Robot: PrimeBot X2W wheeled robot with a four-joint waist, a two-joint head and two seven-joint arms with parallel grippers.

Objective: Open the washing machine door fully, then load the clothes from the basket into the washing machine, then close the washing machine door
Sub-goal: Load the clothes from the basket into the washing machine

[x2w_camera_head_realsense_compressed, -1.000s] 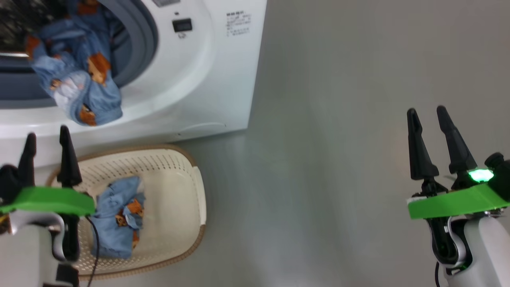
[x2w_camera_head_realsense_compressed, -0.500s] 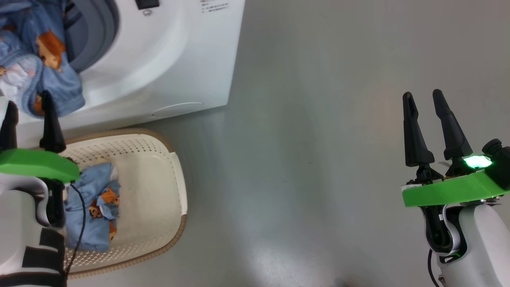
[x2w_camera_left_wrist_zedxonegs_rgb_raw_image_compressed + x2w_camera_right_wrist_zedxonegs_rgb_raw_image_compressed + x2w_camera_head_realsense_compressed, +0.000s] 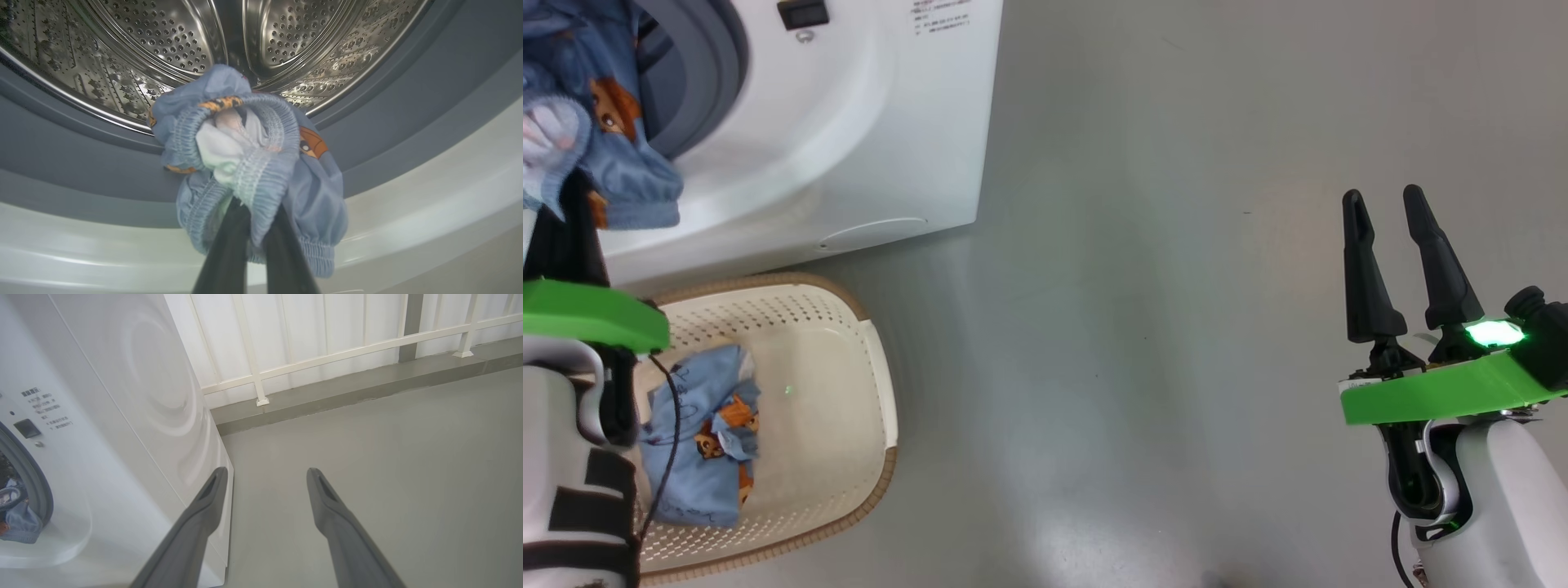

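Grey floor (image 3: 1135, 327) lies before the washing machine (image 3: 849, 122), whose mouth stands open, so loading is the step now. The left hand (image 3: 255, 212) is pinched shut on a blue garment (image 3: 245, 163) hanging over the lip of the drum (image 3: 171, 36). More clothes (image 3: 703, 441) lie in the basket (image 3: 882, 392). The right hand (image 3: 1383, 196) hangs open over the floor. Next, the garment probably needs pushing deeper in, then letting go.
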